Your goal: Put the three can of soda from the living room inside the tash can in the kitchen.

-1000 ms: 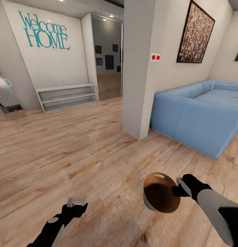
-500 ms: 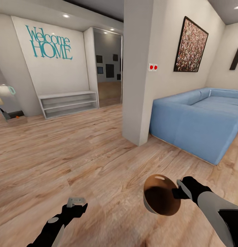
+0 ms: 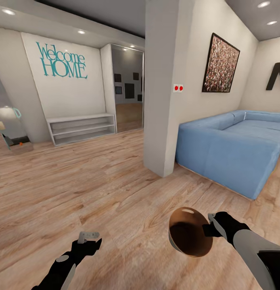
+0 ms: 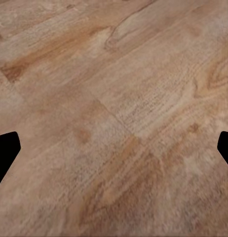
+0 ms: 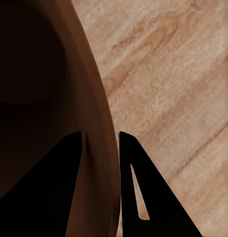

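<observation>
right gripper [image 3: 207, 225] pinched closed, left gripper [image 3: 90, 238] spread wide.

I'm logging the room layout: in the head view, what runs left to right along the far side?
Welcome HOME lettering → low white shelf → doorway → white pillar → framed picture → blue sofa.

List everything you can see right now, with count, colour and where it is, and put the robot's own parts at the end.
Trash can: one, coppery brown inside, carried low over the floor, rim pinched.
Sofa: one, blue, right of the pillar.
Pillar: one, white, centre, with two red dots.
Shelf unit: one, white, under the teal "Welcome HOME" lettering.
Picture: one, speckled, dark frame, on the wall above the sofa.
Floor: light wood planks.
Left gripper: black, open, holding nothing.
Right gripper: black, clamped on the trash can's rim.
</observation>
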{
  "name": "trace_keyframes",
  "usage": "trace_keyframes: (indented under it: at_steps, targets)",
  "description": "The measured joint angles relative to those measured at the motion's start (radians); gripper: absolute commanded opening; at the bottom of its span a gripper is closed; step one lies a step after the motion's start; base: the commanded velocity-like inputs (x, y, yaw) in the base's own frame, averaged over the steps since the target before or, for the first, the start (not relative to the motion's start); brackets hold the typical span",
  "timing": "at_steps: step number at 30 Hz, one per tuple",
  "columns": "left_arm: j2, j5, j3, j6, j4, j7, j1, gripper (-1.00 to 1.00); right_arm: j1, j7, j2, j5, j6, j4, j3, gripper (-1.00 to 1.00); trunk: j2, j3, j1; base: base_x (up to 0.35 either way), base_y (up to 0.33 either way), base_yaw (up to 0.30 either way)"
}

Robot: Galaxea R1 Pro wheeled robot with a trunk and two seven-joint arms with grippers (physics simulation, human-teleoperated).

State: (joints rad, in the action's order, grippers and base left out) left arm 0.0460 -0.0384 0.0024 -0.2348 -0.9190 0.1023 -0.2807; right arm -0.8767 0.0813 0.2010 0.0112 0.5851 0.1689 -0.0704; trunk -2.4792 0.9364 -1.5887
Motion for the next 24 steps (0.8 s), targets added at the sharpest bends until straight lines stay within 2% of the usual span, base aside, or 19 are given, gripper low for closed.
trace_keyframes:
  at_steps: [19, 24]
  targets:
    - [0.000, 0.000, 0.001, 0.000, 0.000, -0.003, 0.000, 1.00, 0.015, 0.000, 0.001, 0.001, -0.006, 0.000, 0.001, -1.00, 0.133, -0.060, 0.073, 0.000, 0.000, 0.000]
    - [0.000, 0.000, 0.001, 0.000, 0.000, -0.004, 0.000, 1.00, 0.030, 0.001, 0.001, -0.002, -0.065, -0.002, 0.004, -1.00, 0.168, -0.075, 0.092, 0.000, 0.000, 0.000]
